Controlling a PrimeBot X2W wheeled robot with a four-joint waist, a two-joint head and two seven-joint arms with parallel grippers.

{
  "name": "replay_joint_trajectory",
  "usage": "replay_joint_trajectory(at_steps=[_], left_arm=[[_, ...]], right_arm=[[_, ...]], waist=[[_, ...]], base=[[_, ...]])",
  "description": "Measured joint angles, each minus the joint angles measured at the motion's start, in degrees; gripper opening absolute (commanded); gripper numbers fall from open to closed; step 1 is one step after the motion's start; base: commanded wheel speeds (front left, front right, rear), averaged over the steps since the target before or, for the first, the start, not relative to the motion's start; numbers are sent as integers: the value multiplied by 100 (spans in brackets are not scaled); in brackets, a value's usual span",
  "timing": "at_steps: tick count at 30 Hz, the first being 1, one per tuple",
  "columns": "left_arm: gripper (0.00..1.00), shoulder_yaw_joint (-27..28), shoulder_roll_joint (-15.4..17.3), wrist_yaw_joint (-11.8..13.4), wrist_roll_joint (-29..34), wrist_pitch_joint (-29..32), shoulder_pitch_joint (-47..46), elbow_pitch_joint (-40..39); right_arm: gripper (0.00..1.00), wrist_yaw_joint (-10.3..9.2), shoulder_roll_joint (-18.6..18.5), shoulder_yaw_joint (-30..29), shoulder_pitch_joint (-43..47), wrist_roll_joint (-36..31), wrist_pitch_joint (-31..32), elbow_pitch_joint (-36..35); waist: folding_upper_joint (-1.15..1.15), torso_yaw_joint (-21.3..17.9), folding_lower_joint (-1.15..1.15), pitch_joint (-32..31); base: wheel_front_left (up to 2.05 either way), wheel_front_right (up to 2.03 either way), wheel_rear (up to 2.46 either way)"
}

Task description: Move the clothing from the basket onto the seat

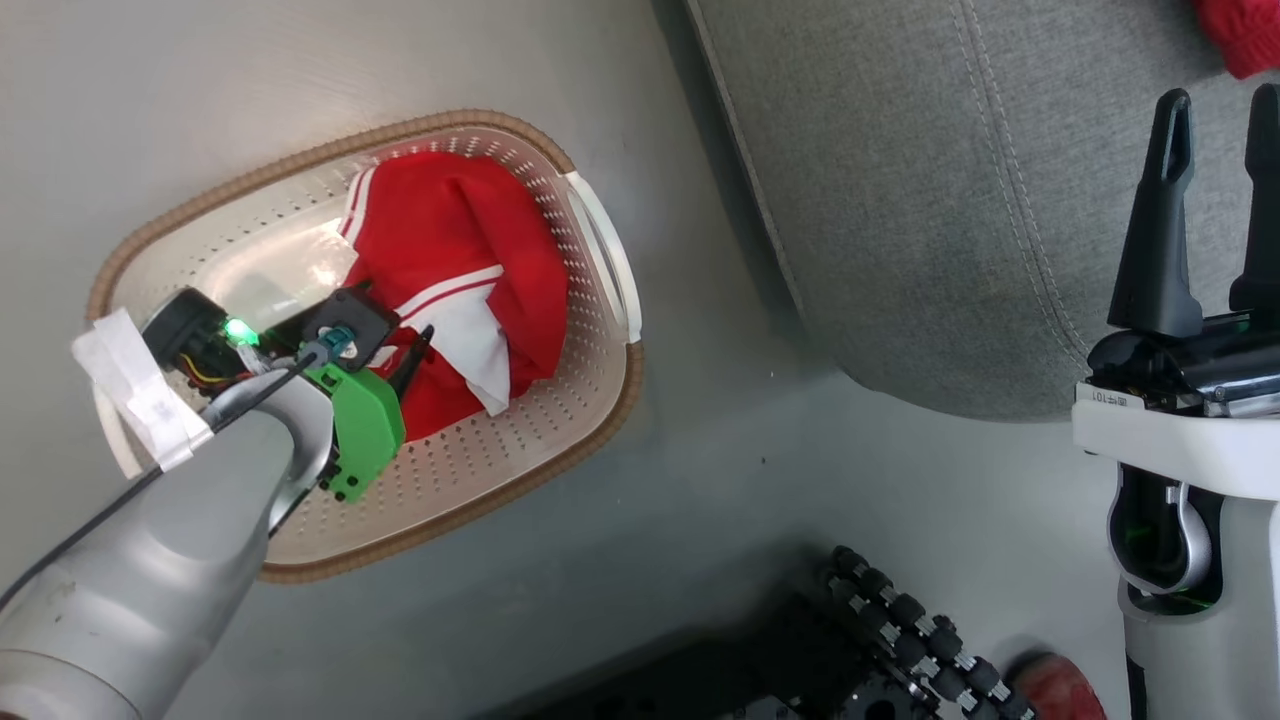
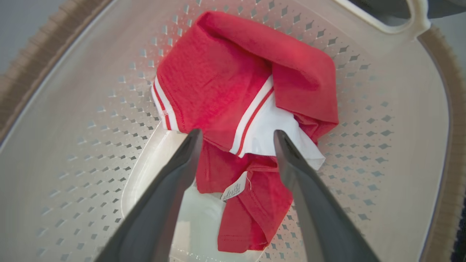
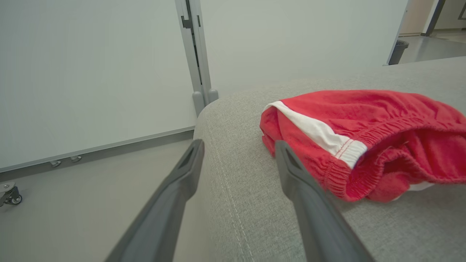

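With the left claw (image 2: 237, 134) fully open and empty above the crumpled bright red soft garment with white trim (image 2: 218, 83) lying in the cream perforated plastic basket (image 2: 91, 153), pinch its raised upper fold, since the light, limp fabric will probably drape

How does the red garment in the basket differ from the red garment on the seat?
The basket garment lies crumpled in the basket; the seat garment rests on the grey seat. The basket garment shows a label tag; the seat garment shows a gathered elastic band. Both are red with white trim.
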Motion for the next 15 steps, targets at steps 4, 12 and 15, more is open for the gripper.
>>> replay_joint_trajectory(at_steps=[4,12,15], left_arm=[[100,-115,-22,0,62,-3,-282,279],[100,-257,-73,167,299,-183,-622,892],[100,-332,-196,187,344,-254,-683,1053]], right_arm=[[100,0,1,96,-30,25,0,-71],[100,0,1,151,-61,134,0,-170],[100,0,1,130,-41,138,0,-205]], waist=[[0,-140,0,293],[0,-412,0,724],[0,-463,-1,816]], base=[[0,0,0],[0,0,0],[0,0,0]])
